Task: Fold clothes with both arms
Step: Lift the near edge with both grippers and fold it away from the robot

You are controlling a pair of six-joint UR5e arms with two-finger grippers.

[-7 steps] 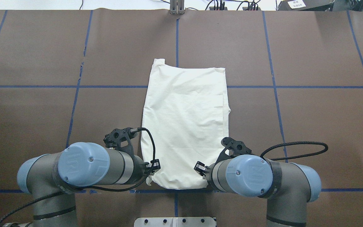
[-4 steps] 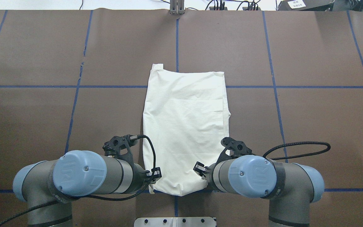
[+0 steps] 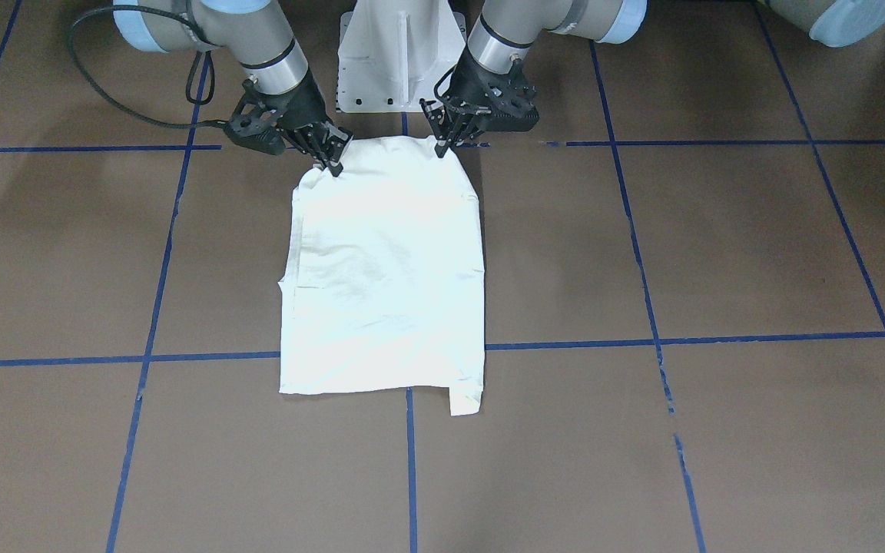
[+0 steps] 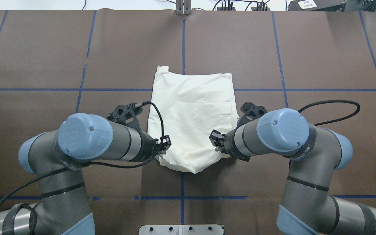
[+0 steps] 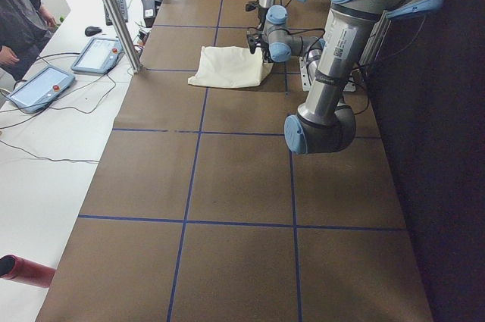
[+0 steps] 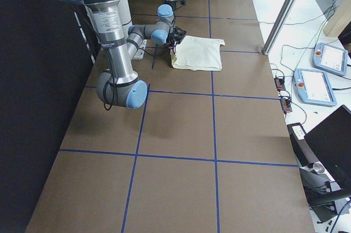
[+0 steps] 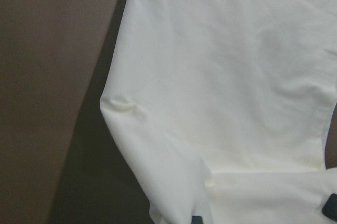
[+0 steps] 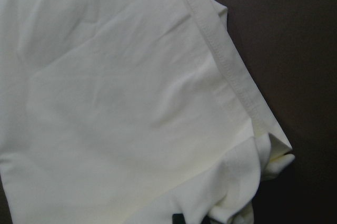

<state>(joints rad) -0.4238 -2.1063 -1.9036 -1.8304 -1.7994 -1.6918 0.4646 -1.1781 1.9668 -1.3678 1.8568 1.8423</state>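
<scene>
The cream shirt [image 4: 191, 107] lies plain side up in the middle of the brown table, with no print showing. My left gripper [image 4: 163, 147] is shut on its near left corner. My right gripper [image 4: 215, 141] is shut on its near right corner. The near edge sags between them, raised off the table. In the front-facing view the shirt [image 3: 385, 269] stretches away from the left gripper [image 3: 442, 146] and the right gripper [image 3: 333, 163]. Both wrist views are filled with cream cloth [image 7: 221, 76] [image 8: 116, 103]; a folded hem corner [image 8: 274, 155] hangs at the right.
Blue tape lines [image 4: 183, 42] grid the brown table. The white pedestal base [image 3: 400, 54] stands behind the grippers. A black cable [image 4: 333, 102] loops from the right wrist. A metal post [image 5: 114, 11], tablets [image 5: 98, 53] and an operator [image 5: 19, 11] are at the table's far side.
Both arms have moved forward from the near blue line, carrying the shirt's near edge up and toward its middle. The far edge has stayed in place.
</scene>
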